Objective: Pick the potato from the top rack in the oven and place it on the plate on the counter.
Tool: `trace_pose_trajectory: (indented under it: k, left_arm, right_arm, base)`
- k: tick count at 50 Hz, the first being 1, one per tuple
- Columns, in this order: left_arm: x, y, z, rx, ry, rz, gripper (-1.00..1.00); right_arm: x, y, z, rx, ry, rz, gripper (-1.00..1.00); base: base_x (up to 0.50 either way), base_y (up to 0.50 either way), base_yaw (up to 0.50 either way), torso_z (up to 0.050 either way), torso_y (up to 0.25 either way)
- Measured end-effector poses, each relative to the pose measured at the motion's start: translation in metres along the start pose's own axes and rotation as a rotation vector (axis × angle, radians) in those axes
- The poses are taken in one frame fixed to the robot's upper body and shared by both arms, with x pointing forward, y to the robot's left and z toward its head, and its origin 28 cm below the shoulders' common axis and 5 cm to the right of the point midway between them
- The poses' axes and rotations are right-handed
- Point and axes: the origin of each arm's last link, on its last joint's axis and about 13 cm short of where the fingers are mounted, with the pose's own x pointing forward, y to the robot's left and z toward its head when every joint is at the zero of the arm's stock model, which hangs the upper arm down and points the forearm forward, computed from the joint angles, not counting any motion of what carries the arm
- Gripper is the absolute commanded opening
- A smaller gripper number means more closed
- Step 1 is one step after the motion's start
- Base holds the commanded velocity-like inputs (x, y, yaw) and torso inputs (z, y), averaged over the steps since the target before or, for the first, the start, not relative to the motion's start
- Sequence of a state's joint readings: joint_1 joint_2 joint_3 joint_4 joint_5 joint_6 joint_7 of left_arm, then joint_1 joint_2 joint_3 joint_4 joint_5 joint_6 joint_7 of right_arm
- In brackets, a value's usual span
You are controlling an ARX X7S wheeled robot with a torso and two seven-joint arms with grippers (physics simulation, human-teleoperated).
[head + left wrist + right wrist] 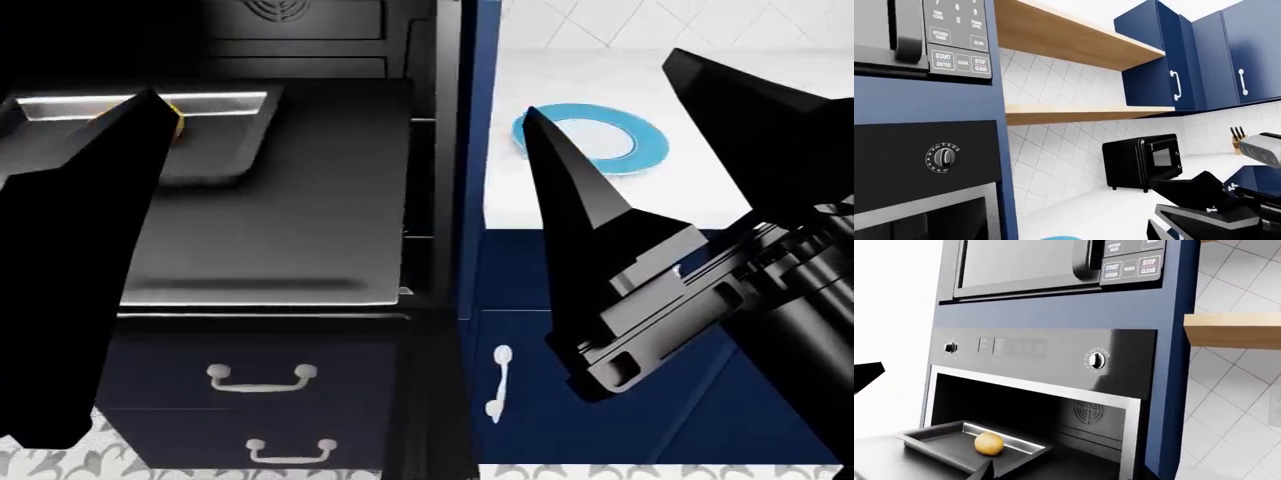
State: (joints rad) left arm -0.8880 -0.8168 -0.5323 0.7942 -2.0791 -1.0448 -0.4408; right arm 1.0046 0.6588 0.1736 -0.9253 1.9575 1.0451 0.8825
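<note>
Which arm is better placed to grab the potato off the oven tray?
Left, probably. In the head view the left arm reaches beside the potato on the top rack; the right arm sits by the plate.

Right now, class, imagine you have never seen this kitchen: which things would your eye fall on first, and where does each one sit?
The yellow potato stands out first, sitting alone on the dark top rack pulled out of the open oven. Next comes the blue-rimmed plate on the white counter beside the oven, with nothing on it. Above the oven sits a built-in microwave.
</note>
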Motion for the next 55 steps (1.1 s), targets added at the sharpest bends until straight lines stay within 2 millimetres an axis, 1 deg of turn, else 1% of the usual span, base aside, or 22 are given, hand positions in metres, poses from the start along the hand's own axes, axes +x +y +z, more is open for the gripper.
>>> trace_pose_trajectory:
  k: [49,55]
  left_arm:
    - [0.0002,-0.0009,0.0012,0.001,-0.001,-0.006,1.00]
    - [0.0003,-0.0005,0.0007,0.003,-0.001,-0.003,1.00]
  right_arm:
    - [0.0000,0.0003,-0.0016,0.000,-0.001,0.003,1.00]
    - [0.0000,0.0005,-0.0019,0.009,-0.008,0.005,1.00]
  base:
    - [0.00,0.50,0.00,0.000,0.000]
    - [0.00,0.09,0.00,0.000,0.000]
